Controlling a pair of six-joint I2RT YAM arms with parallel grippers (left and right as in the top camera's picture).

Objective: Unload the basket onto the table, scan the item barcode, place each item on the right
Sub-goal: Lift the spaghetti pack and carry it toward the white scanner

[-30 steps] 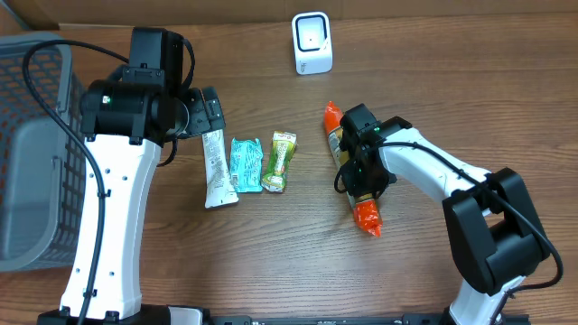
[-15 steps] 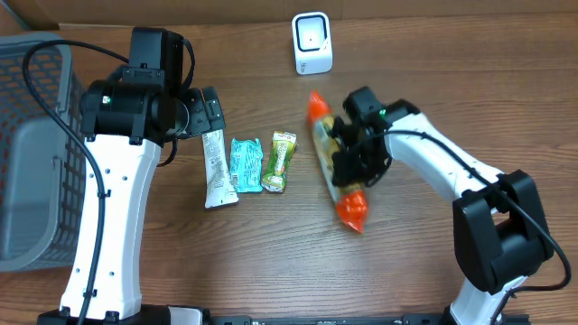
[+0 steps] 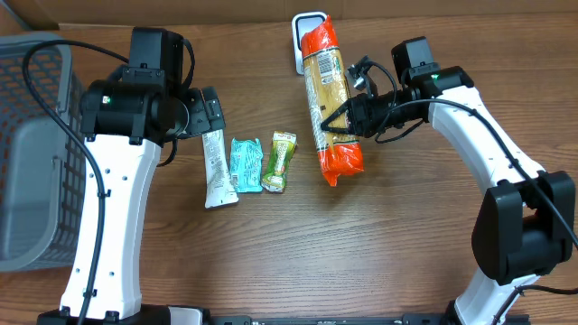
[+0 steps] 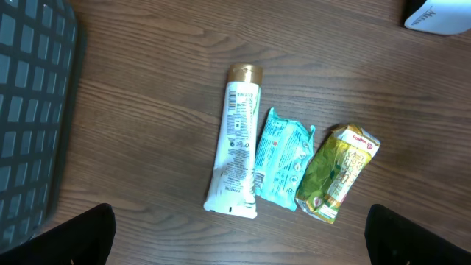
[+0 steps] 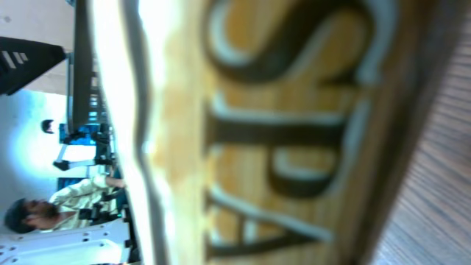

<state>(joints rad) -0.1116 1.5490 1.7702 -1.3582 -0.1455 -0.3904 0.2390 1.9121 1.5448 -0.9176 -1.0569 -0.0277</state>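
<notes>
Where the right gripper (image 3: 348, 116) closes narrowly on its side, the orange-ended spaghetti packet (image 3: 327, 99) is held above the table (image 3: 271, 262). Seen from overhead, the packet lies lengthwise across the white barcode scanner (image 3: 297, 54) and covers most of it. The right wrist view is blurred and filled with large lettering, apparently the packet's label. The left gripper (image 3: 213, 112) stands wide and holds nothing, over a white tube (image 4: 237, 140). The tube lies beside a teal sachet (image 4: 282, 163) and a green packet (image 4: 337, 171). A grey basket (image 3: 36, 153) occupies the table's left edge.
</notes>
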